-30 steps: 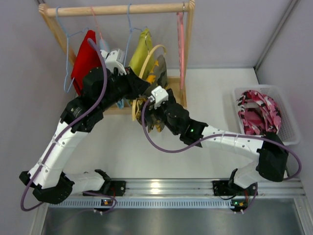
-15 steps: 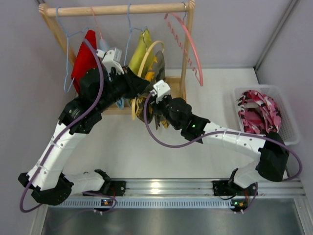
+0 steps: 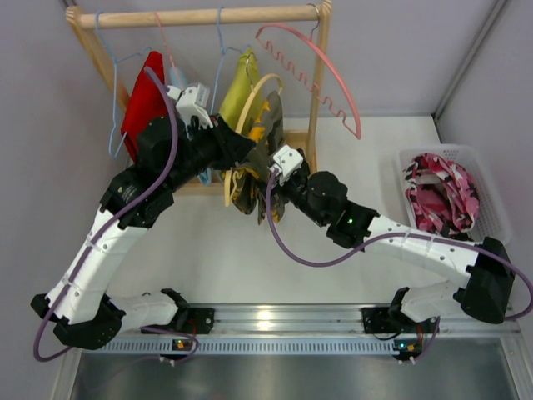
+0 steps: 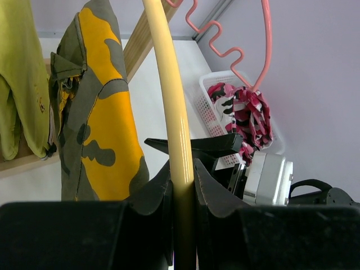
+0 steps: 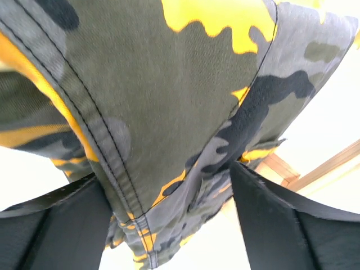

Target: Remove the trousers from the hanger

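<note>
Left gripper (image 4: 183, 180): jaws pinched tight on the cream hanger (image 4: 169, 95), low on its bar; nothing else is held.

Rail (image 3: 200, 17): round bar of pale wood on a wooden frame, at the back of the table.

Red pair (image 3: 143, 96): plain matte cloth, folded, hanging near the rail's left end. Not part of the job.

Olive pair (image 3: 237, 83): plain, soft, in limp folds just left of the cream hanger. Not part of the job either.

Cream hanger: thick curved bar, smooth and glossy, probably plastic.

Camo trousers (image 4: 107, 112): still draped over the cream hanger, below the middle of the rail. Woven cloth in grey-green, yellow and dark blotches, with stitched seams and a doubled hem.

Right gripper (image 5: 164, 174): black fingers spread wide either side of the camo hem, with the cloth hanging between them. The jaws are not closed on it, so there is no grip yet.

Pink hanger (image 4: 265, 45): thin rod with a wavy lower bar, bare, tipped out to the right at the rail's right end.

Basket (image 3: 437, 151): white slotted plastic, rectangular, at the table's right side.

Pink trousers (image 3: 437, 196): white-and-dark pattern, lying crumpled inside the basket, off their hanger.

Progress: judged about half done. One pair is off and in the basket. The camo pair is left to be gripped, drawn off the cream hanger and, presumably, carried to the basket.
</note>
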You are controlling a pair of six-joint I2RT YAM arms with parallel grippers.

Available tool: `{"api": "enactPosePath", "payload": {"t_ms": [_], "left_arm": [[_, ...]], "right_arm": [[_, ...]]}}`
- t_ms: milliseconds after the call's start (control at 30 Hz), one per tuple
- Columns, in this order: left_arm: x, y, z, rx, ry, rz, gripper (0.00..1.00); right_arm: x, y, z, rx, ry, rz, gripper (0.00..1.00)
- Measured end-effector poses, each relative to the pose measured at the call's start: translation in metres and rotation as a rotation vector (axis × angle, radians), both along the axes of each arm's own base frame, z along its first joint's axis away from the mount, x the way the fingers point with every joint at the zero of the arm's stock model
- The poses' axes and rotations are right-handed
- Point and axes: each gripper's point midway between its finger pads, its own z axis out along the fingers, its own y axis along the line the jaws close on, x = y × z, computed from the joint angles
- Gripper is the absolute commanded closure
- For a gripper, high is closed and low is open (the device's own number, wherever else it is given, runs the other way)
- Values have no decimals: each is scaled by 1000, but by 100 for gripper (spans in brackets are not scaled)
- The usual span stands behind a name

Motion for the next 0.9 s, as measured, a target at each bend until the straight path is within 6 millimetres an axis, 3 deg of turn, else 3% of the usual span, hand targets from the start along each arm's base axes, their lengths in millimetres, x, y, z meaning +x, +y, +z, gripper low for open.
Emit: {"api": "enactPosePath", "payload": {"t_ms": [200, 900], "left_arm": [[0, 0, -1, 2, 1, 1, 100], [0, -1, -2, 4, 5, -7, 100]], "right_arm": [[3, -2, -5, -17, 2, 6, 35], [-3, -12, -16, -44, 12, 45, 34]]}}
